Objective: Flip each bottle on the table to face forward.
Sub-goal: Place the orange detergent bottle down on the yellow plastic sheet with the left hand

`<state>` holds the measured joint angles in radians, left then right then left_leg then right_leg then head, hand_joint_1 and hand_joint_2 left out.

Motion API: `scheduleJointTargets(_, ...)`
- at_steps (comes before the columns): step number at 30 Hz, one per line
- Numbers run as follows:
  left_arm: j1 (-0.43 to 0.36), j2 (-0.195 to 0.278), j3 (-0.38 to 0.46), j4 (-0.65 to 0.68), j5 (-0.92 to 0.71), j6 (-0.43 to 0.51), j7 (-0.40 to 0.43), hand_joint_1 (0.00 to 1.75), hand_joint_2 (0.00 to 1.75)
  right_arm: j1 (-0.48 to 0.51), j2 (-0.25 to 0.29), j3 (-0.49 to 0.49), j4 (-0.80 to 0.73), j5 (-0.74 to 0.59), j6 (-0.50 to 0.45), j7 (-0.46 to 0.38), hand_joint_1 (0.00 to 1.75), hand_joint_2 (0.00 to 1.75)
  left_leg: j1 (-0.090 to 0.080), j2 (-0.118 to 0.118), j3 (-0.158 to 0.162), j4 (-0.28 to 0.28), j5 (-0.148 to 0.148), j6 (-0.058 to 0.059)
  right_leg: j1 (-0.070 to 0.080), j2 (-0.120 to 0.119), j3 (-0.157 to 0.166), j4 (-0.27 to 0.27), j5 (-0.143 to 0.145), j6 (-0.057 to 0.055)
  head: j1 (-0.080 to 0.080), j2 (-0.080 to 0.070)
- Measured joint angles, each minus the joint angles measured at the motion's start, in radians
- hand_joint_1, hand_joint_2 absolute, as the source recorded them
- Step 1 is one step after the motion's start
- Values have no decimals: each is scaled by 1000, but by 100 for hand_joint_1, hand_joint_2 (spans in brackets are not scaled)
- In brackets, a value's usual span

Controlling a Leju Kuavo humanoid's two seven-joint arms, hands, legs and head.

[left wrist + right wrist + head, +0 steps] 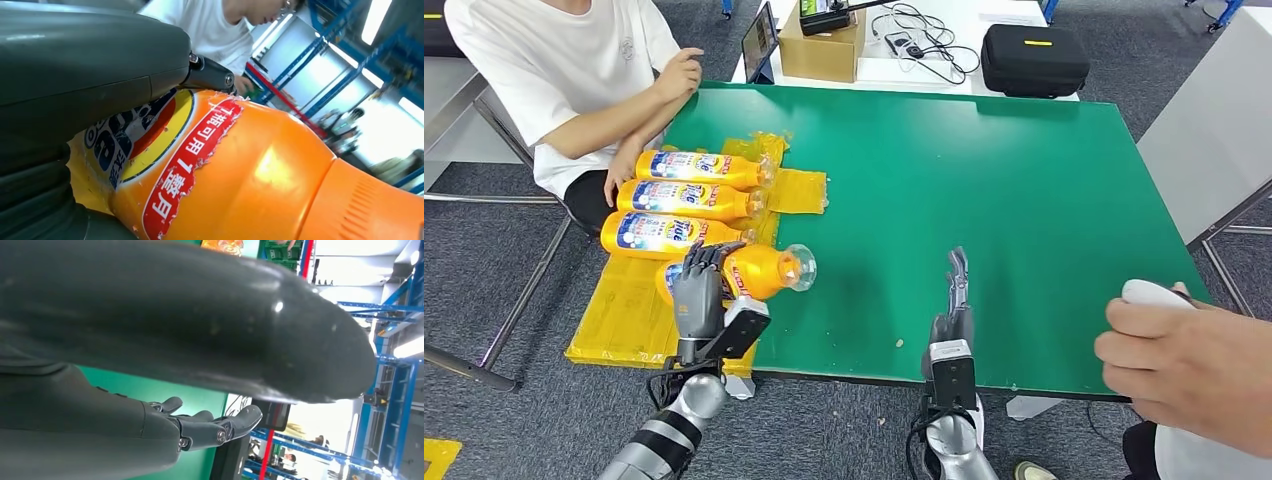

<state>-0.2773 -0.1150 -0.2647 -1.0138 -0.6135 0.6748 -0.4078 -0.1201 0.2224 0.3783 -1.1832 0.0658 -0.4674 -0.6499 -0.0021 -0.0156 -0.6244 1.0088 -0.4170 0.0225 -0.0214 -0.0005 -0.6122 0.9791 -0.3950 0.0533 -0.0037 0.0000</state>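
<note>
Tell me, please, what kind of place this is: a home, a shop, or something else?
Probably a robotics lab or test workshop, not a home. A green table serves as a work surface, a white desk behind it holds a cardboard box, cables and a black case, and the right wrist view shows blue industrial racking.

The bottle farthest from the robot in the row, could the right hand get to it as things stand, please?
Probably not easily. The right hand hovers open over bare green table, well across from the farthest bottle. The left hand, gripping the nearest bottle, and two more bottles lie on that side.
</note>
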Motion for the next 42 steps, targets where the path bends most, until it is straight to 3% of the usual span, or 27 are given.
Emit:
scheduleJointTargets(5, -65, 35, 27, 165, -256, -11, 133, 175, 175, 25, 6, -13, -12, -27, 8, 4, 0, 0, 0, 0, 0, 0, 0, 0, 0, 0, 0, 0, 0, 0, 0, 0)
scheduleJointTargets(10, -114, 65, 32, 287, -309, -29, 176, 174, 175, 44, 9, -34, -19, -38, 18, 4, 0, 0, 0, 0, 0, 0, 0, 0, 0, 0, 0, 0, 0, 0, 0, 0)
scheduleJointTargets(18, -193, 98, 33, 405, -337, -84, 214, 152, 175, 56, 20, -43, -20, -46, 46, 2, 0, 0, 0, 0, 1, 0, 0, 0, 0, 0, 1, 0, 0, 0, 0, 0)
scheduleJointTargets(19, -199, 101, 34, 413, -336, -87, 213, 123, 175, 57, 22, -44, -20, -46, 47, 1, 0, 0, 0, 0, 1, 0, 0, 0, 0, 0, 1, 0, 0, 0, 0, 0)
scheduleJointTargets(22, -213, 107, 34, 432, -333, -99, 210, 11, 175, 60, 25, -44, -20, -47, 48, 1, 0, 0, 0, 0, 1, 0, 0, 0, 0, 0, 1, 0, 0, 0, 0, 0)
scheduleJointTargets(23, -215, 108, 34, 436, -330, -110, 208, 2, 175, 61, 25, -45, -20, -47, 49, 1, 0, 0, 0, 0, 1, 0, 0, 0, 0, 0, 1, 0, 0, 0, 0, 0)
scheduleJointTargets(33, -246, 115, 35, 437, -299, -299, 210, 0, 175, 62, 34, -68, -20, -55, 74, 1, 0, 0, 0, -1, 4, 0, 0, 0, 0, 0, 5, 0, 0, 0, 0, 0)
scheduleJointTargets(42, -197, 115, 34, 325, -208, -375, 187, 0, 175, 70, 42, -81, -20, -55, 106, 2, 0, 0, 0, 0, 5, 0, 0, 0, 0, 0, 5, 0, 0, 0, 0, 0)
